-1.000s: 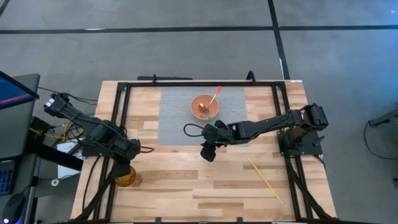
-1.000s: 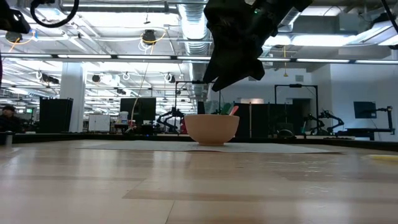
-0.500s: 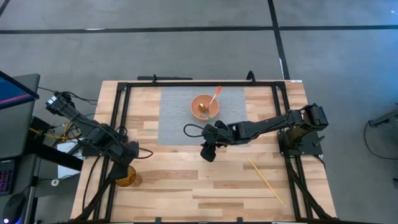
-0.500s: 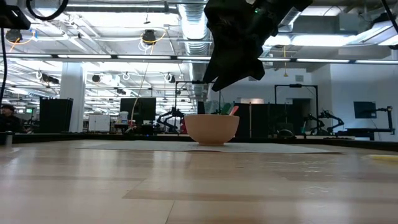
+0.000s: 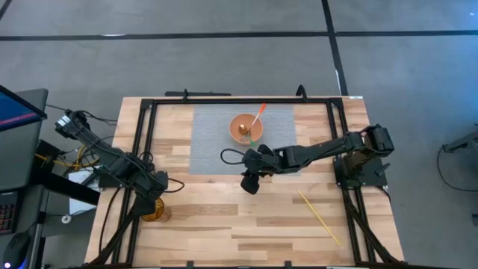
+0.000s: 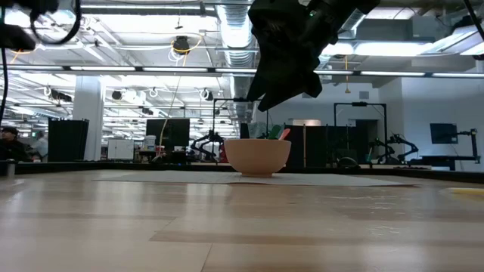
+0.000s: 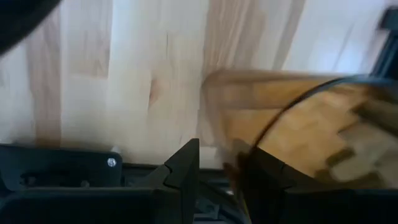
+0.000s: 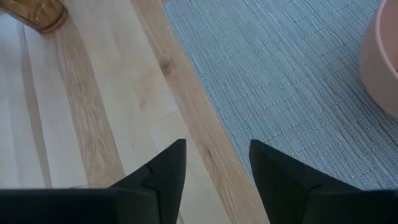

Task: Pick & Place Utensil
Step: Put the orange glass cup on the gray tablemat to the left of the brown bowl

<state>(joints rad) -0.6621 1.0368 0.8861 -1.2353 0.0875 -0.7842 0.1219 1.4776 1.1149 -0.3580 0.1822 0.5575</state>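
Observation:
A pink bowl point(image 5: 243, 128) stands on the grey mat point(image 5: 213, 146) at the table's far middle. An orange-handled utensil point(image 5: 258, 115) and a green one point(image 5: 252, 137) lean in it. An amber glass cup point(image 5: 153, 212) stands near the left edge. My left gripper point(image 5: 160, 187) hangs open just above it, pointing down. In the left wrist view the cup's wall point(image 7: 217, 124) lies between my fingers point(image 7: 186, 158); I cannot tell whether they touch it. My right gripper point(image 5: 250, 181) hovers open and empty over the mat's near edge point(image 8: 205, 124).
A thin pale stick point(image 5: 320, 217) lies slantwise on the wood at the near right. The black frame rails point(image 5: 142, 134) run along the table's left, right and far sides. Bare wood spreads across the near middle. The bowl point(image 6: 257, 156) shows under my right gripper point(image 6: 283, 57) in the low view.
My left gripper has sunk toward the amber cup and drifted a little toward the table's near edge, turning slightly. The cup has stayed where it was. My right arm has kept still.

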